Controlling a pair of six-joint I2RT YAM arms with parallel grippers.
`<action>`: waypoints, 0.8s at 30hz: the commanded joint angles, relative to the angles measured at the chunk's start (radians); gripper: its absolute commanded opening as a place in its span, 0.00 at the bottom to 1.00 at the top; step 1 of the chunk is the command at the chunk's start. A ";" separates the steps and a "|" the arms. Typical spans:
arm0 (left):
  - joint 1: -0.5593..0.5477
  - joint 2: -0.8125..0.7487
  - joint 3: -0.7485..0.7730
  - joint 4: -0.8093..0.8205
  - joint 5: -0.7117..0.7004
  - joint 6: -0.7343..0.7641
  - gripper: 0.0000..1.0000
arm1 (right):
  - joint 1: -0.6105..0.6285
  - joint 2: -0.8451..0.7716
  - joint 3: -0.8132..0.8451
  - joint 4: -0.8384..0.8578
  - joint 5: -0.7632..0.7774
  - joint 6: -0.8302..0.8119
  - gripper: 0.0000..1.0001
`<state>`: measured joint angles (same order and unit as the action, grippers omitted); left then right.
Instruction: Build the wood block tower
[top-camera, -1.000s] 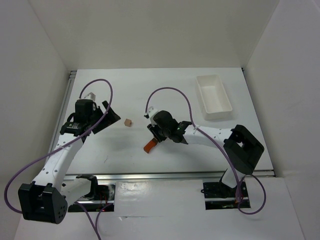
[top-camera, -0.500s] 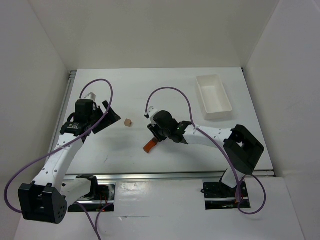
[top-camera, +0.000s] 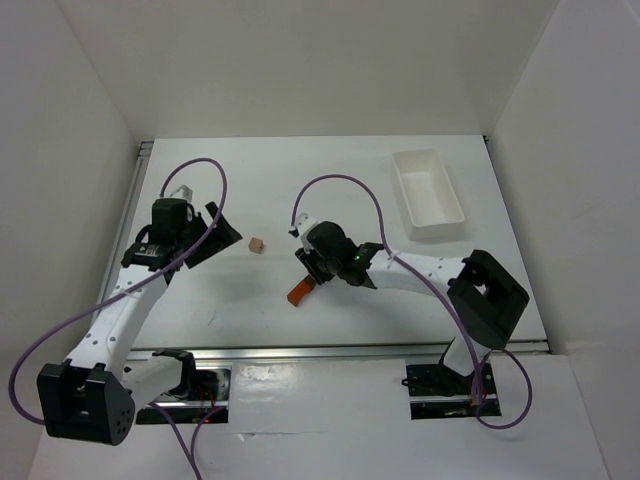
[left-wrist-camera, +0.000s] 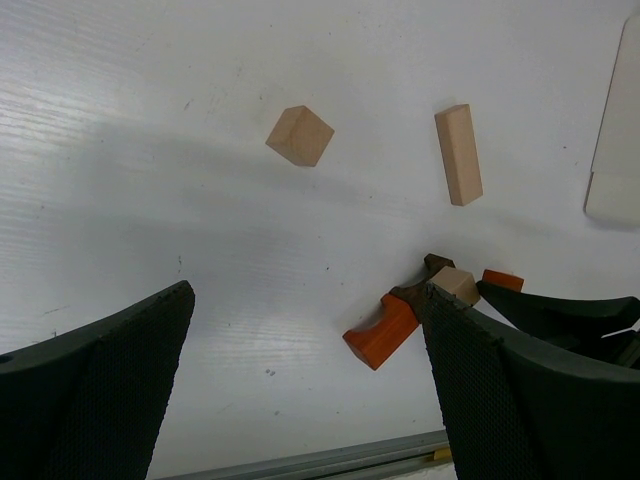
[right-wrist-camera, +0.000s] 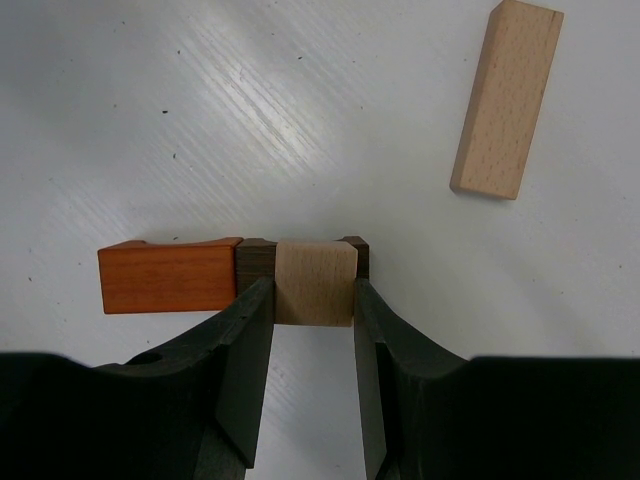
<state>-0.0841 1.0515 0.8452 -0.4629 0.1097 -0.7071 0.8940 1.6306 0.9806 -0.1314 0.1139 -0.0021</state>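
Two grippers hang over the white table (top-camera: 330, 160), and every place below is given from the orange-red block (top-camera: 298, 294) lying near its front-centre. Well to the left of that block and farther back, the left gripper (top-camera: 225, 230) has its fingers spread wide with nothing between them. Between it and the block, closer to the gripper, a loose pale cube (top-camera: 257, 245) sits alone. The wood block tower (right-wrist-camera: 255, 270) begins at the orange-red block: a dark brown piece (right-wrist-camera: 254, 258) touches the block's right end in the right wrist view, and a held pale cube (right-wrist-camera: 315, 283) lies against that piece. The right gripper (top-camera: 312, 268) is closed on this cube, one finger on each side face. Beyond the block, up and to the right in the same view, a pale bar (right-wrist-camera: 505, 98) lies flat and apart. Farthest right and back stands the white tray (top-camera: 428, 193).
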 joint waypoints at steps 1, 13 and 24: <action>-0.003 0.008 0.015 0.021 0.007 0.027 0.99 | 0.006 -0.044 -0.014 0.019 -0.008 -0.024 0.08; -0.003 0.018 0.015 0.030 0.016 0.028 0.99 | 0.016 -0.066 -0.042 0.038 0.000 -0.044 0.08; -0.003 0.027 0.025 0.030 0.016 0.037 0.99 | 0.016 -0.066 -0.042 0.038 -0.010 -0.044 0.29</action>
<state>-0.0841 1.0752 0.8452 -0.4614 0.1104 -0.7025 0.8989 1.5993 0.9421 -0.1173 0.1093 -0.0425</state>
